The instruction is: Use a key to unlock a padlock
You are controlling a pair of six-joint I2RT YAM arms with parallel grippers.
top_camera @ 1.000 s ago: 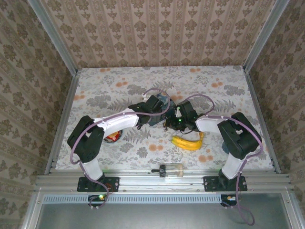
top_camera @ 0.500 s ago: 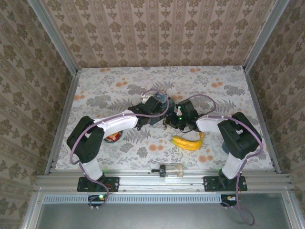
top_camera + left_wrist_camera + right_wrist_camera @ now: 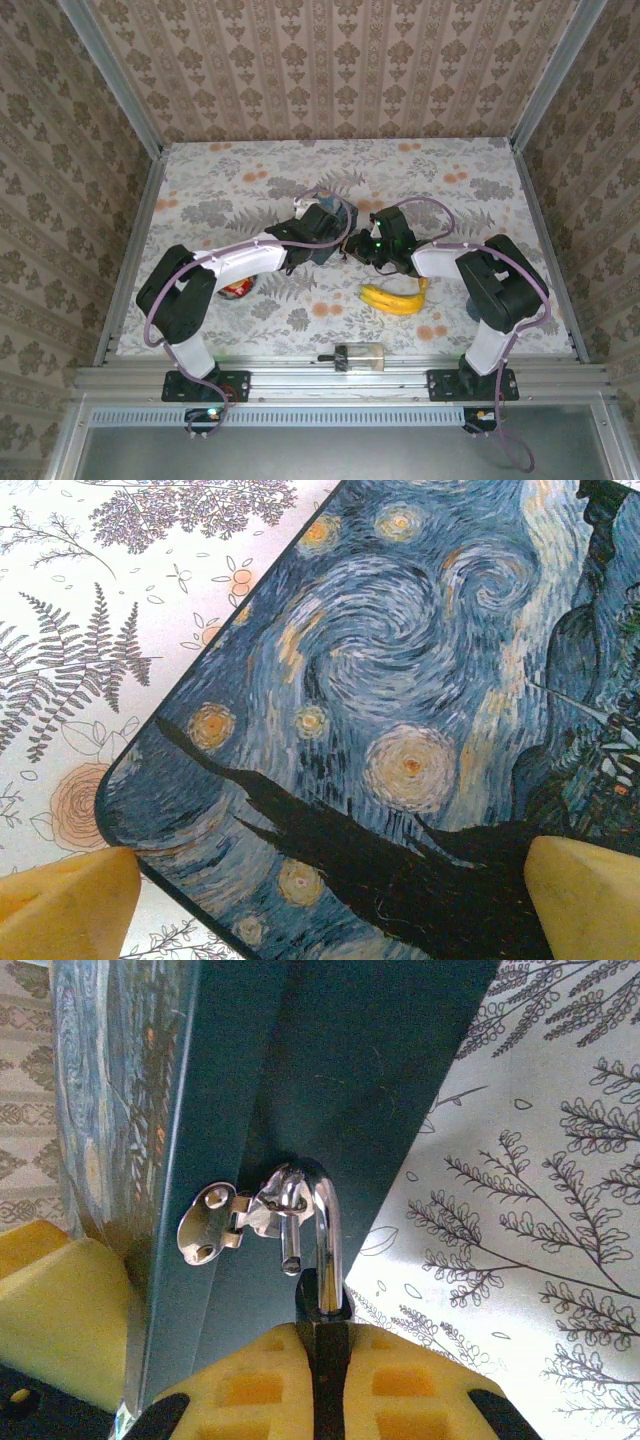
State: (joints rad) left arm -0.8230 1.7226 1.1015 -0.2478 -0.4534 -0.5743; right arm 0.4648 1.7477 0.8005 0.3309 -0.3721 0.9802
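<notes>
The tin box [image 3: 400, 680] sits mid-table [image 3: 220, 190]. The padlock [image 3: 327, 1250] hangs through the hasp [image 3: 230, 1222] on the box's side. The banana [image 3: 395, 299] lies near-right of the box, and the capped cylinder [image 3: 360, 355] lies on the near rail [image 3: 280, 378].

Papered at 9, 12 and 3 o'clock with beige damask walls [image 3: 330, 70], patterned in vertical bands of floral medallions. Framed at 10 and 2 o'clock by slanting aluminium posts [image 3: 112, 75]. Spread across the middle with a pale tablecloth [image 3: 210, 180] printed in grey ferns, leaves and orange blossoms, seen close in both wrist views. Edged at 6 o'clock by a ribbed aluminium rail [image 3: 290, 380], with a grey perforated panel [image 3: 330, 450] nearer still. Lit softly and evenly.
</notes>
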